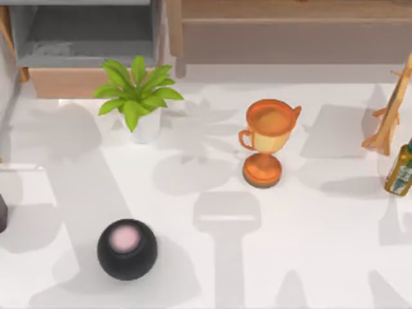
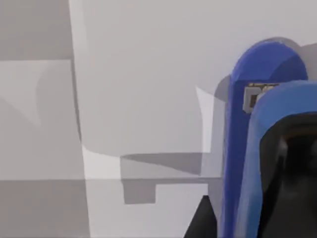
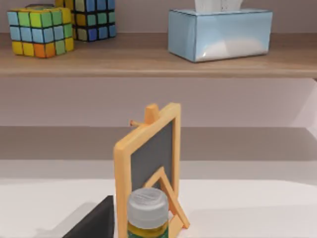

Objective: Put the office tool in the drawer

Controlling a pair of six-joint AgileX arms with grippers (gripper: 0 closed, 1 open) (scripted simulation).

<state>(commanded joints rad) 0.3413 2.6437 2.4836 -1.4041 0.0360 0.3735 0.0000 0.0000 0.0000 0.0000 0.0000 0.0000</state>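
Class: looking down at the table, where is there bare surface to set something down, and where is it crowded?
Free: between the black sphere and trophy, and the whole near right. Crowded: the far left by the plant and drawer; the right edge by the easel and bottle.

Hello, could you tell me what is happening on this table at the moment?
The blue stapler appears close up in the left wrist view, so the left arm seems to be holding it, though the grip itself is not visible. The drawer stands open at the table's back left, with no stapler visible inside. A potted plant, a trophy and a black sphere stand on the table.
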